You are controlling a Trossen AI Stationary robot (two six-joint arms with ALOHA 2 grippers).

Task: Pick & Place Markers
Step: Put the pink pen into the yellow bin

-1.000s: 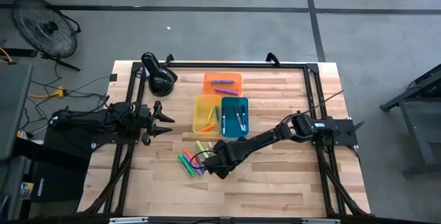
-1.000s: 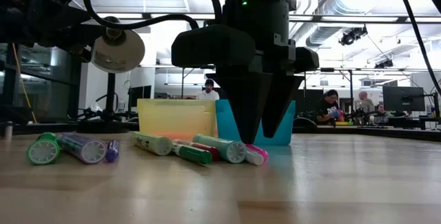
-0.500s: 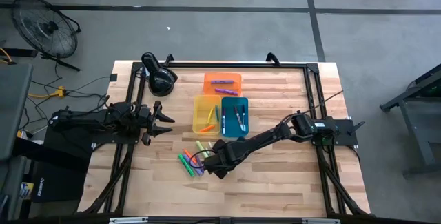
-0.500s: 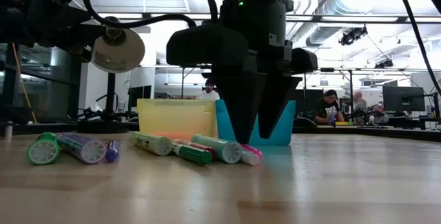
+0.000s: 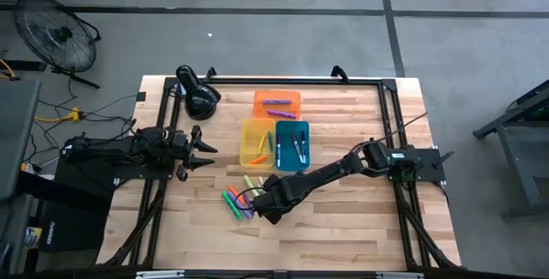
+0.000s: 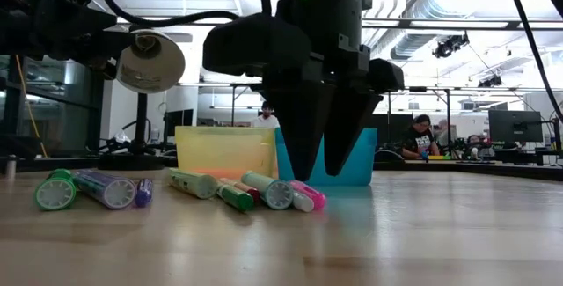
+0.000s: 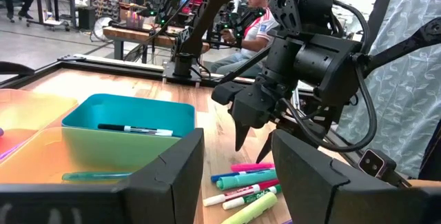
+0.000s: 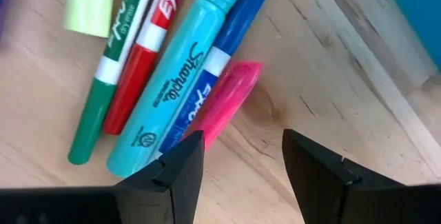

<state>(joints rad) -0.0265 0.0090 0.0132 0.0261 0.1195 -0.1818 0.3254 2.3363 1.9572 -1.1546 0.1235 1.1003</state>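
Observation:
Several markers [image 5: 240, 198] in green, red, teal, blue, pink and purple lie loose on the wooden table, in front of the trays. My right gripper [image 6: 318, 175] points down, open, just over the right end of the pile. Its fingers straddle the wood beside the pink marker [image 8: 231, 100] and the teal marker [image 8: 180, 79]. A red marker [image 8: 145, 55] and a green marker [image 8: 102, 96] lie beside them. My left gripper [image 5: 204, 150] waits open at the table's left, level, holding nothing. My right gripper points down, with one fingertip [image 6: 302, 173] standing right over the ends of the pink marker [image 6: 308, 195] and the teal marker [image 6: 266, 189]. I cannot tell whether it touches them. Nothing is between the fingers.
Behind the pile stand an orange tray [image 5: 276, 103], a yellow tray [image 5: 256, 142] and a blue tray [image 5: 292, 144], each with a few markers inside. A black lamp [image 5: 199, 97] stands at the far left. Bare wood lies to the right of and in front of the pile.
My right gripper has edged toward the table's left, staying open and pointing down. The teal, pink and green markers under it have shifted left with it, while the markers farther left have stayed put.

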